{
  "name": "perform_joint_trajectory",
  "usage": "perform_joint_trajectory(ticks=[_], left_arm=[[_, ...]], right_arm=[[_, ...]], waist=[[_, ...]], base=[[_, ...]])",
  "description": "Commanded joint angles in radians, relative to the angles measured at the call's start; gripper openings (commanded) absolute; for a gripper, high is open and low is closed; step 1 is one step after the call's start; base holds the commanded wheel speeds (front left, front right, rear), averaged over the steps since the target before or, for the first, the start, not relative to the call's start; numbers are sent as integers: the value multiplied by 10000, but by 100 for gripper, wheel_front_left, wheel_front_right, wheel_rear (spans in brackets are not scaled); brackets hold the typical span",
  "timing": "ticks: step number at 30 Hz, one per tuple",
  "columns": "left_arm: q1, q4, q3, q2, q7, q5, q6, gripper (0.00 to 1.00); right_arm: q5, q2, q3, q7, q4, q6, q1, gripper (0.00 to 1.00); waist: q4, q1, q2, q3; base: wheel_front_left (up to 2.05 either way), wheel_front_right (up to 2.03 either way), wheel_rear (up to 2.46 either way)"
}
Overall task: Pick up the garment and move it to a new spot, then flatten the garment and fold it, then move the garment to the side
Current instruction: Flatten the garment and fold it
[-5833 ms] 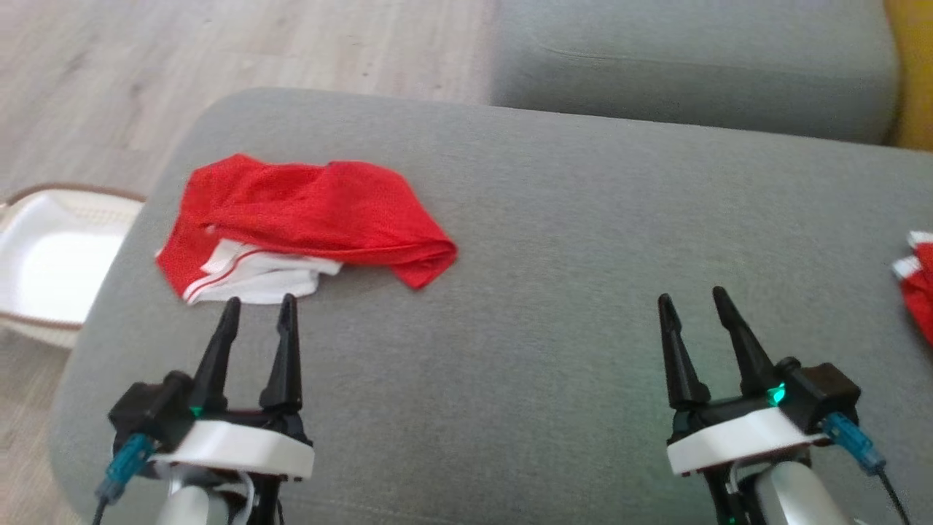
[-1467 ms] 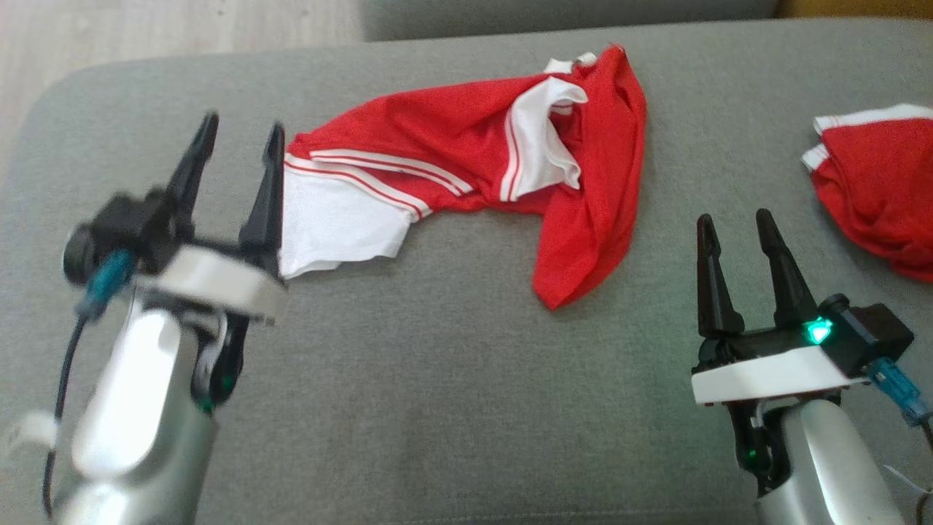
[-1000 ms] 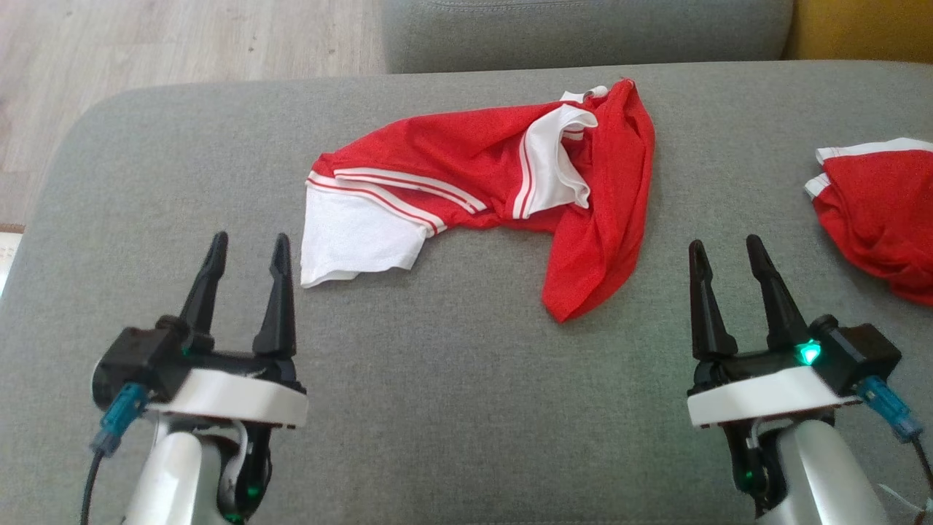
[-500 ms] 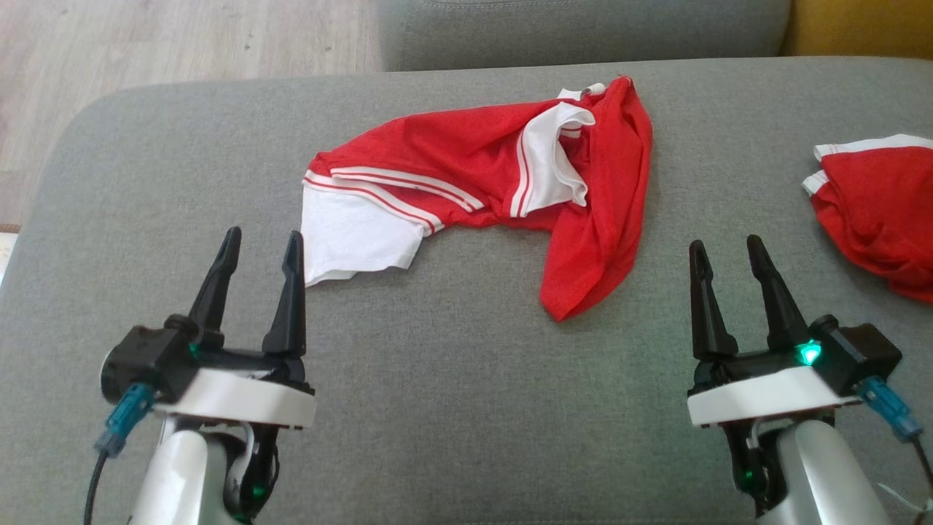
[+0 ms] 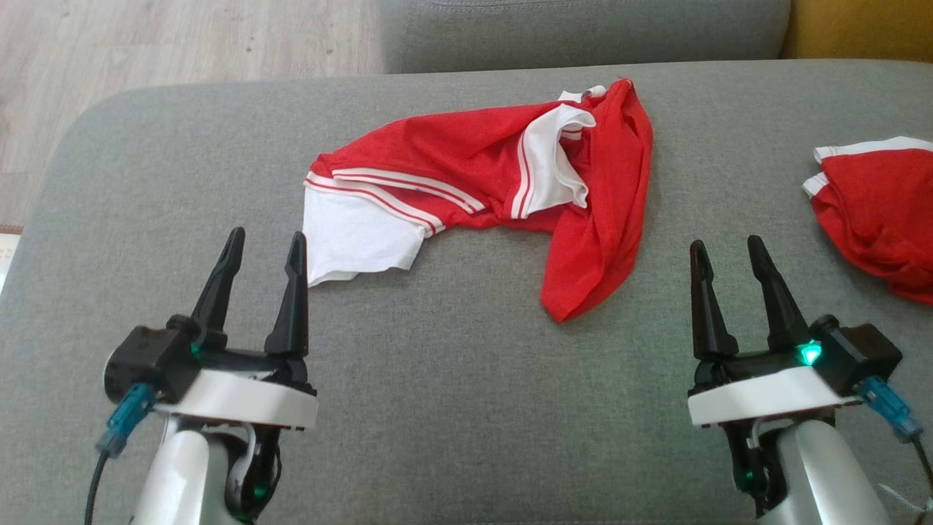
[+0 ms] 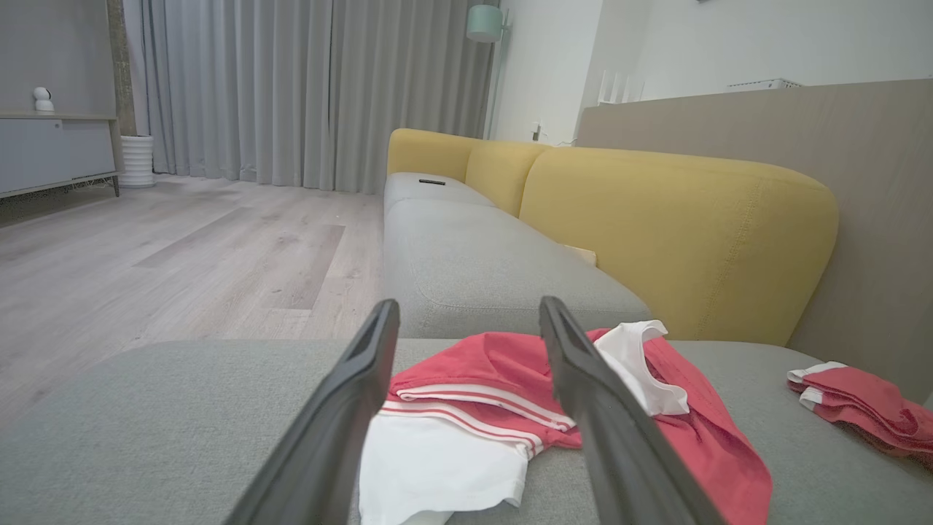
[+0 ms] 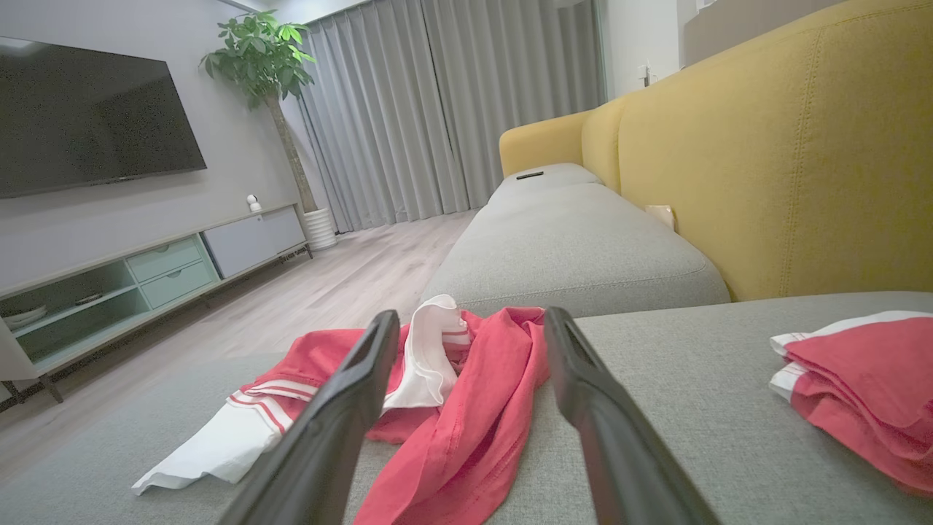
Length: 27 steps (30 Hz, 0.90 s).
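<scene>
the red and white garment [image 5: 466, 168] lies crumpled on the grey sofa seat [image 5: 452, 408], in the middle and toward the back. its white end points at the left gripper [image 5: 267, 235]. a long red flap reaches down toward the front of the seat.

the left gripper is wide open and holds nothing. its inner finger tip is just beside the white corner of the garment, but i cannot tell if they touch. in the left wrist view the white end shows between the two spread fingers.

the right gripper [image 5: 727, 242] is open too, with nothing in it. it is near the red flap but apart from it.

another red and white cloth [image 5: 875, 211] lies in a small pile on the seat at the far right, well apart from the garment. a yellow back cushion [image 6: 678, 233] stands behind the seat. a wood floor [image 5: 182, 44] shows past the seat's left end.
</scene>
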Motion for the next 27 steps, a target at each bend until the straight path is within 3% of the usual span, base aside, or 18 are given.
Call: perform_joint_trajectory(ticks=[1,14,21,27], left_arm=[[-211,-283,274,20,-51,-57,-33,100],[-299,-305,68,19,-51,-109,-39,100],[-509,-214,-232,19,-51,-141,-43,100],[-721,-142,-424,19,-51,-259,-29,100]], right_arm=[[22,-18,231,-107,-285,-7,-120,100],[-49,-18,207,-107,-199,-7,-177,100],[-377,-18,379,404,877,-7,-663,100],[130,-18,1054,1184,2099,-7,-1306,100]], waist=[[8,0,-1,-11],[169,0,-1,255],[501,0,-1,691],[952,0,-1,1046]], base=[[0,0,0],[0,0,0],[0,0,0],[0,0,0]])
